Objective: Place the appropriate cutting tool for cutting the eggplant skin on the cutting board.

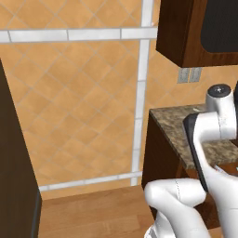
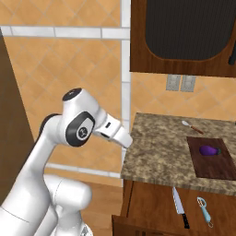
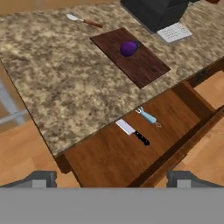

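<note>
The small purple eggplant (image 3: 128, 48) lies on the dark reddish-brown cutting board (image 3: 144, 68), which rests on the speckled stone counter (image 3: 65, 74). From the right base view, the eggplant (image 2: 208, 150) sits near the far end of the board (image 2: 212, 169). Below the counter edge an open wooden drawer (image 3: 105, 153) holds a light-blue peeler (image 3: 148, 117) and a black-handled knife (image 3: 132, 132) side by side. My gripper (image 3: 111, 180) hovers open and empty, well above and in front of the drawer, its fingertips (image 3: 41, 179) far apart.
A wooden-handled utensil (image 3: 83, 19) lies on the counter behind the board. A dark appliance (image 3: 153, 11) with a white keypad stands at the counter's far right. Wall outlets (image 2: 180, 83) sit under a dark cabinet (image 2: 184, 37). Wood floor lies left of the drawer.
</note>
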Motion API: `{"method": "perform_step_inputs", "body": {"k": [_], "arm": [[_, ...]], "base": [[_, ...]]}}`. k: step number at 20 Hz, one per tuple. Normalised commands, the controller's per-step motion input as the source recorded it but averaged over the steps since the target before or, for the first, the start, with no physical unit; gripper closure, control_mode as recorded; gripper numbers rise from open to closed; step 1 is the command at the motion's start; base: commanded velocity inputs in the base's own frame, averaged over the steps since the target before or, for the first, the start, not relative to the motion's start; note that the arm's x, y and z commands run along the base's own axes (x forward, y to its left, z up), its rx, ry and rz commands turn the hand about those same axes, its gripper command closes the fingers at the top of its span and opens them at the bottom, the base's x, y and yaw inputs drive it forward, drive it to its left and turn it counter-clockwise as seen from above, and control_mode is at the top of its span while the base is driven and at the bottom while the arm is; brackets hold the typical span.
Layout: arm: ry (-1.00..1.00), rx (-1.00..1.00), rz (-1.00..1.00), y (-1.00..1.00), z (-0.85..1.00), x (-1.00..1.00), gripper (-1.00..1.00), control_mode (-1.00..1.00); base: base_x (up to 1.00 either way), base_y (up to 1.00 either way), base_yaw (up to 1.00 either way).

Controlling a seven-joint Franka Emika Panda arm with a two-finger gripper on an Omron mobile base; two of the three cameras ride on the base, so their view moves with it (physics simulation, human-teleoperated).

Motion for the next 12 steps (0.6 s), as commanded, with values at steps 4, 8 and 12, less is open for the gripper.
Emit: {"method": "perform_step_inputs", "body": {"k": [4, 8, 12], "arm": [[-0.04, 0.0, -0.24, -0.75, 0.0, 0.0, -1.0, -1.0], [-0.05, 0.0, -0.2, -0.71, 0.0, 0.0, -1.0, -1.0], [-0.01, 0.08, -0.02, -0.71, 0.0, 0.0, -1.0, -1.0]], "base": [[0.0, 0.0, 0.0], [0.0, 0.0, 0.0], [0.0, 0.0, 0.0]]}}
